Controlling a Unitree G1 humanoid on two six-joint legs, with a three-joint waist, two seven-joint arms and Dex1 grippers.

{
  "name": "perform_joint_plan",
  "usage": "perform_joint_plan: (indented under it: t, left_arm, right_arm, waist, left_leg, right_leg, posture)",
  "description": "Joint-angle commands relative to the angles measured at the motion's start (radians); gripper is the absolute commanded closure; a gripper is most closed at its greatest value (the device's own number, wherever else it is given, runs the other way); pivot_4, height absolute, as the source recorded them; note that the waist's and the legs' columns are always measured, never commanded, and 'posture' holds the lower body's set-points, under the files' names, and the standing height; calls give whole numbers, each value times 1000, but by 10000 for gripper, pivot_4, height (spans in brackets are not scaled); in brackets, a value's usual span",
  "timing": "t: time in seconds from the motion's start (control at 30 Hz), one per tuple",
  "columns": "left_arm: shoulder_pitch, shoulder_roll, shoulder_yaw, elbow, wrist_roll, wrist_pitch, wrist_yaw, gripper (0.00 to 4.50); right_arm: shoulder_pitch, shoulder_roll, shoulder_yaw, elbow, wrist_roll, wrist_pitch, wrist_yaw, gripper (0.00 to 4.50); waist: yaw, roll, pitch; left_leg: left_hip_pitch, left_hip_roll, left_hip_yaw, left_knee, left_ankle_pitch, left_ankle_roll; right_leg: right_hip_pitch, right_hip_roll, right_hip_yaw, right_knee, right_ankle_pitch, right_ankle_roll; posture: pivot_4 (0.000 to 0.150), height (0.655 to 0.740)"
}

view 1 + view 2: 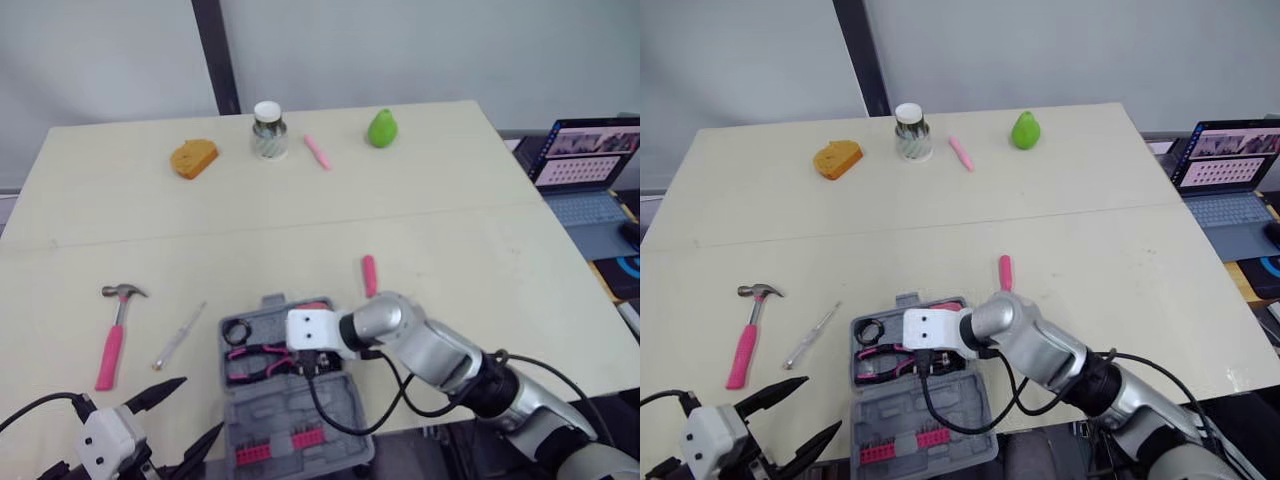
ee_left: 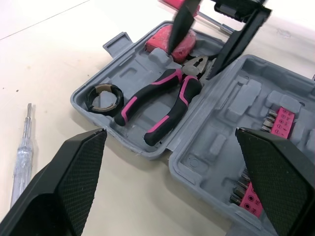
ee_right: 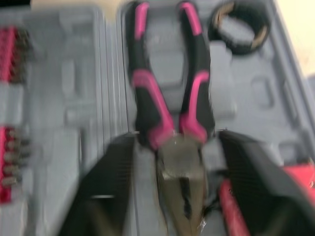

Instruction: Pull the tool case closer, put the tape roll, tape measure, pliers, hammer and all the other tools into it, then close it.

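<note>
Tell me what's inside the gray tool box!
Pink-handled pliers, a black tape roll and pink bit holders lie in the tool box. The right claw partly covers a red thing, so I can't tell what it is.

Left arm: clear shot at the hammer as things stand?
Probably yes. The hammer lies on bare table ahead-left of the open left gripper; only the screwdriver lies near that path, apart from the hammer. The right gripper is over the tool case.
</note>
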Motion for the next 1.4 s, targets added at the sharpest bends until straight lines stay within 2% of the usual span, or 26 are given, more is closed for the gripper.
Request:
perform_joint_plan:
  t: [0.03, 0.1, 0.2, 0.37, 0.43, 0.93, 1.4]
  left_arm:
    - [0, 3, 5, -17, 5, -4, 3, 0]
    - [-3, 3, 3, -16, 6, -3, 4, 0]
    - [-18, 5, -8, -15, 12, 4, 11, 0]
    - [-34, 4, -17, -16, 18, 12, 17, 0]
    - [-36, 4, -19, -16, 21, 13, 18, 0]
    - [-37, 0, -24, -22, 33, 17, 26, 0]
    - [-53, 2, -32, -21, 41, 27, 36, 0]
  right_arm:
    - [17, 20, -95, -49, 56, -46, -14, 358]
    - [35, 28, -122, -31, 62, -105, -27, 358]
    - [70, 70, -142, 26, 67, -171, -59, 9246]
    - [107, 141, -140, 129, 51, -273, -109, 32407]
    - [125, 162, -120, 180, 33, -329, -120, 44012]
    - [159, 195, -53, 361, -64, -438, -114, 44012]
    - [153, 152, 39, 446, -268, -570, -127, 44012]
  waist:
    - [2, -1, 0]
    - [2, -2, -1]
    - [1, -2, -1]
    - [-1, -2, -2]
    - [0, -2, -2]
    - [0, -3, -3]
    - [-1, -2, -15]
  left_leg:
    - [0, 0, 0, 0, 0, 0]
    - [0, 0, 0, 0, 0, 0]
    - [0, 0, 1, 0, 0, 0]
    - [1, 0, 1, 0, 0, 0]
    - [1, 0, 2, 0, 0, 0]
    - [2, 1, 3, 0, 0, 0]
    - [5, 1, 5, 0, -2, -1]
  right_leg:
    - [0, 0, 0, 0, 0, 0]
    - [0, 0, 0, 0, 0, 0]
    - [0, 0, 0, 0, 0, 0]
    - [0, 0, 0, 3, 0, 0]
    - [0, 0, 0, 3, 0, 0]
    - [0, 0, 1, 3, 0, 0]
    - [0, 0, 1, 3, 0, 0]
  posture:
    - [1500, 7400]
    - [1500, 7400]
    - [1500, 7400]
    - [1500, 7400]
    - [1500, 7400]
    - [1500, 7400]
    - [1500, 7400]
